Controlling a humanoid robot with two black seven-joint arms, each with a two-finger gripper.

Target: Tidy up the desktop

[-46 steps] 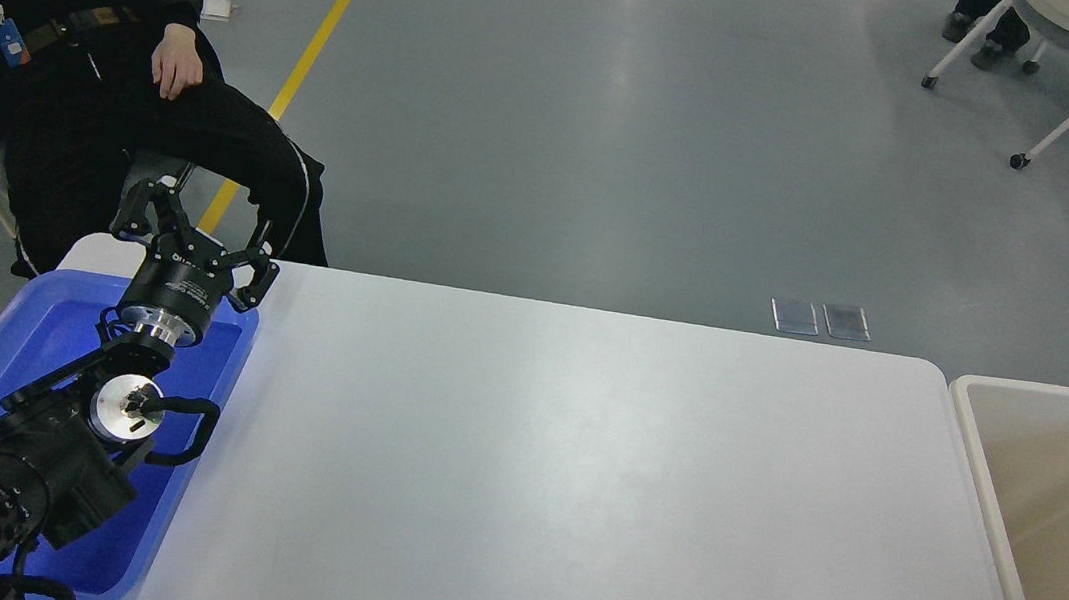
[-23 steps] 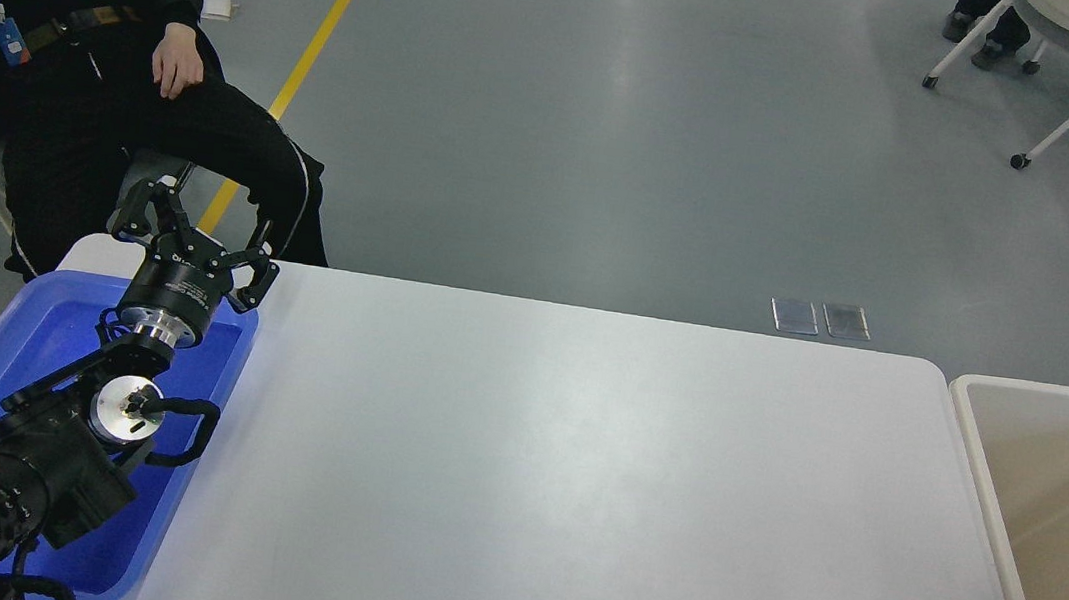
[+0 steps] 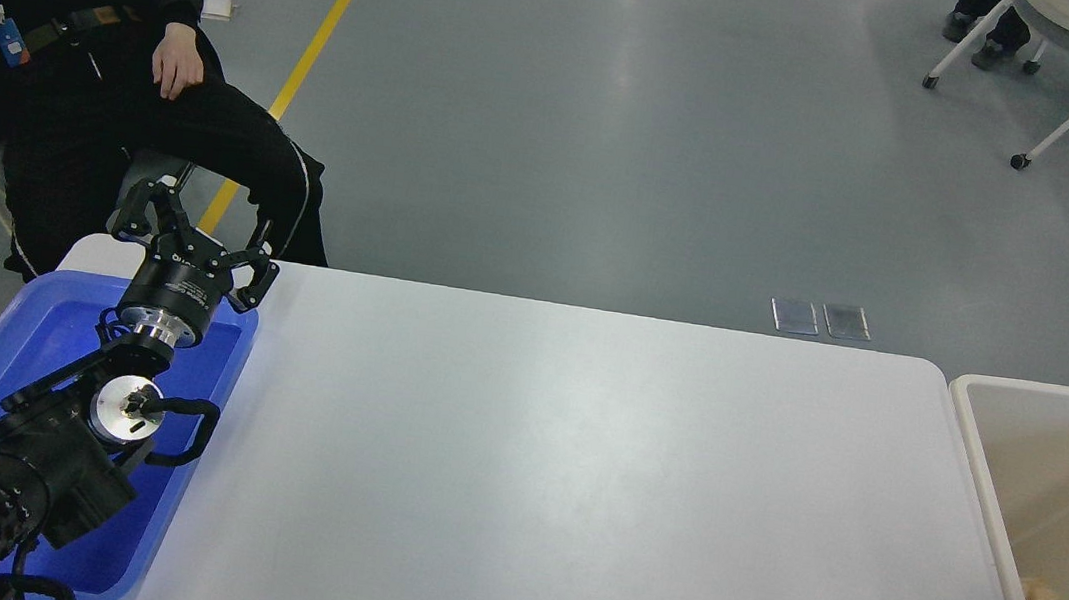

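Counter [image 3: 576,466] smooth white, rounded corners, bare w/ soft glare. My left fingers [image 3: 193,226] spread apart over blue tray [image 3: 39,324]; label on wrist unreadable

The desktop [image 3: 576,466] is smooth and white, with a soft sheen. The blue tray [image 3: 36,344] looks like glossy plastic. The beige tub [image 3: 989,463] looks like matt plastic with a smooth rim. The left gripper [image 3: 190,231] is matt black, and behind it sits a shiny metal ring [image 3: 151,325]. The grey floor [image 3: 634,130] is smooth and reflects light. The person's clothes [image 3: 112,121] are black cloth.
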